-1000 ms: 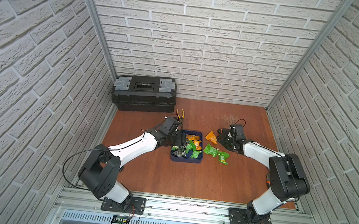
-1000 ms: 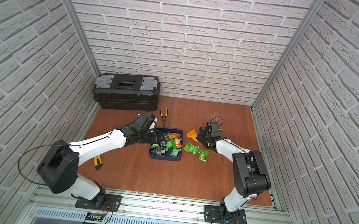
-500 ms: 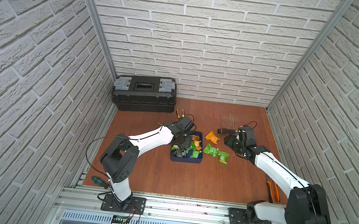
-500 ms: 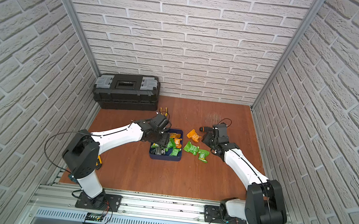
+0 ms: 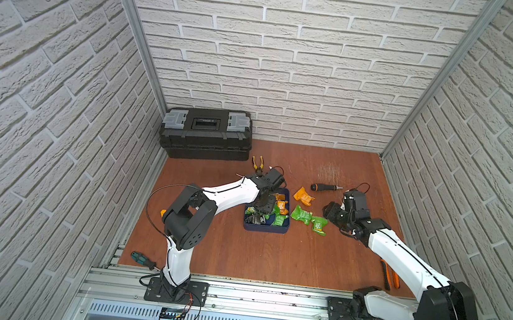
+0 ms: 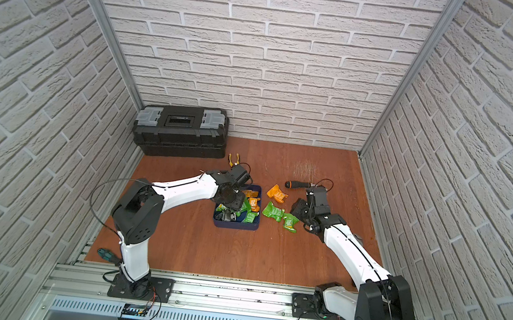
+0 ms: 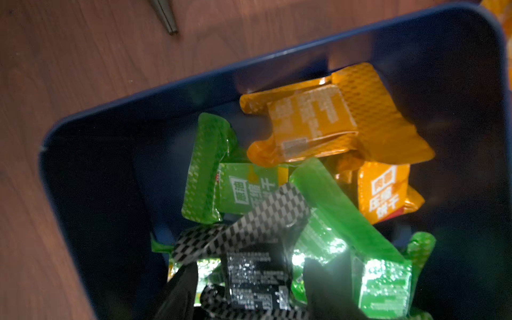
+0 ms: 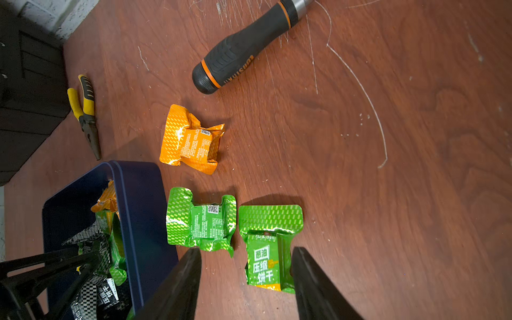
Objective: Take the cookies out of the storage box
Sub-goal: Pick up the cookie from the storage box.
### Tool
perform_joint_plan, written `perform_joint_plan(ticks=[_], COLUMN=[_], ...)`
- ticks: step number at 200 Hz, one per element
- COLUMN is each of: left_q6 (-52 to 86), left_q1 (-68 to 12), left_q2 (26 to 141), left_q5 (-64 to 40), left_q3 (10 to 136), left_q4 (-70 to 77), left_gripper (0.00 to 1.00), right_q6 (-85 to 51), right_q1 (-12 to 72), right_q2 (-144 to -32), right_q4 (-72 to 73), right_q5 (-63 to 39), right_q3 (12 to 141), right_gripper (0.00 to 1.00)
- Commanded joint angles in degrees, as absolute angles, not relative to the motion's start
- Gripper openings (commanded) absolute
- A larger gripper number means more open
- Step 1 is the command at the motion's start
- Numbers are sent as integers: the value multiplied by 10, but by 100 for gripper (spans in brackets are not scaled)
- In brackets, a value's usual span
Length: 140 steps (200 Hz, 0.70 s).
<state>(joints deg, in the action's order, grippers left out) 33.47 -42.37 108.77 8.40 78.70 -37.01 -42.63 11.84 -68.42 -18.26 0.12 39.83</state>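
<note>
Top views are both showing us the box (image 5: 265,230) at the table's (image 5: 222,254) middle, with most cookies (image 7: 313,124) lying inside and three packets (image 5: 302,214) lying outside at its two and three o'clock. We are seeing the left claw (image 7: 252,263) reaching into the box, jaws apart around a black packet (image 7: 257,288), not clamping it. The right claw (image 8: 246,249) is standing open astride a green packet (image 8: 267,249), gripping nothing.

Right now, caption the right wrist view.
Right gripper open over a green cookie packet; an orange packet and another green packet lie beside the storage box.
</note>
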Motion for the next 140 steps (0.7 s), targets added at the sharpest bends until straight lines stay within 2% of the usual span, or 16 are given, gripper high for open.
perform_joint_plan(ticks=[1,70,140], left_q6=[339,345,344], left_q1=[-417,-404,-404], left_q2=[1097,1114,1125], left_q5=[87,55,52], left_q3=[799,786,782], left_q4=[-368,-330,-327], left_gripper=[66,53,51], right_q6=[-426,-430,-429], right_q1=[119,119,118], right_q2=[-674,-684,-685], right_q4=[-174,-166,-164], right_q5=[-1,-3,-2], right_q3=[389,392,395], right_gripper=[57,56,56])
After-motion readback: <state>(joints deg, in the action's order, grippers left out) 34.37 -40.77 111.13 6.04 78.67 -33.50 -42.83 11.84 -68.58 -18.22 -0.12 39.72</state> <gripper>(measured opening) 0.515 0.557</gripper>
